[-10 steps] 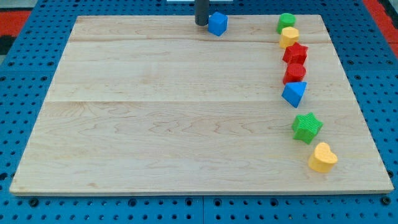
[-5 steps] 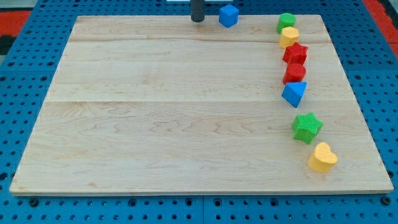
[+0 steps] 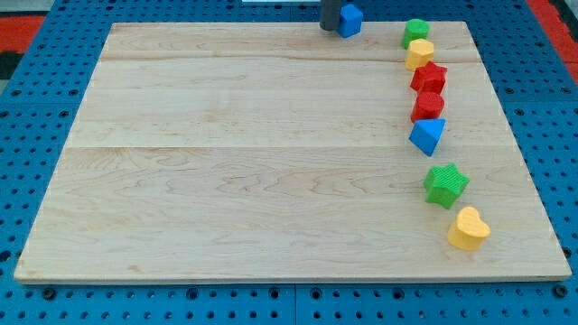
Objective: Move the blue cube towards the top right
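The blue cube (image 3: 350, 19) sits at the board's top edge, right of centre. My tip (image 3: 329, 28) is just left of the cube and touches its left side. The rod rises out of the view's top. The wooden board (image 3: 226, 162) fills most of the view.
A column of blocks runs down the board's right side: a green block (image 3: 416, 31), a yellow block (image 3: 419, 53), a red star (image 3: 430, 78), a red block (image 3: 427, 106), a blue wedge-like block (image 3: 427, 135), a green star (image 3: 445, 184), a yellow heart (image 3: 468, 228).
The blue cube has moved right and slightly up along the top edge. My tip has followed it to the right and is against its left side again.
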